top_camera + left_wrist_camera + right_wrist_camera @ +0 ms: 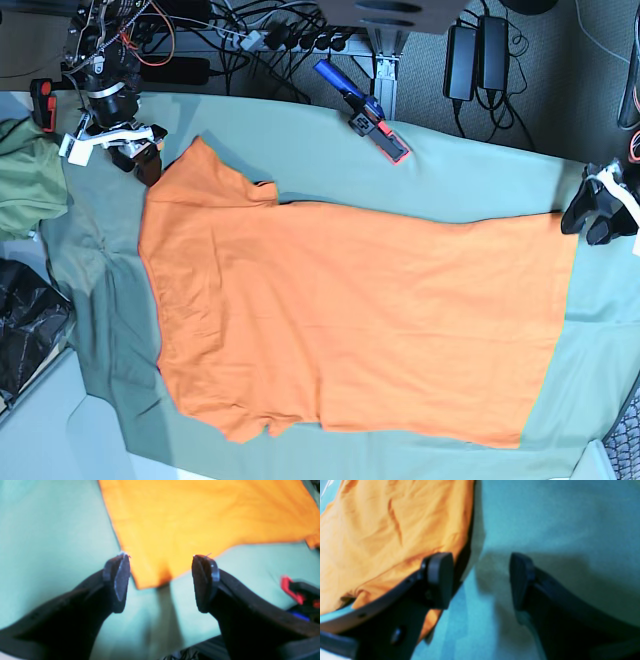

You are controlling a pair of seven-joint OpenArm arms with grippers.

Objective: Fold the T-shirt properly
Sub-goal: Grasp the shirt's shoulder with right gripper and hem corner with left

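Orange T-shirt [350, 310] flat on grey-green table cloth [470, 180], left gripper [161, 580] at 3 o'clock, right gripper [480, 580] at 10 o'clock, both spread wide, empty.

Right wrist cam is pretty sharp. The right gripper [481, 580] has its jaws spread wide with nothing between them, just grey-green cloth [557, 525] on the tabletop and the gripper's shadow. The orange T-shirt [382, 537] fills the left side, wrinkled, its edge running behind the left finger [440, 577].
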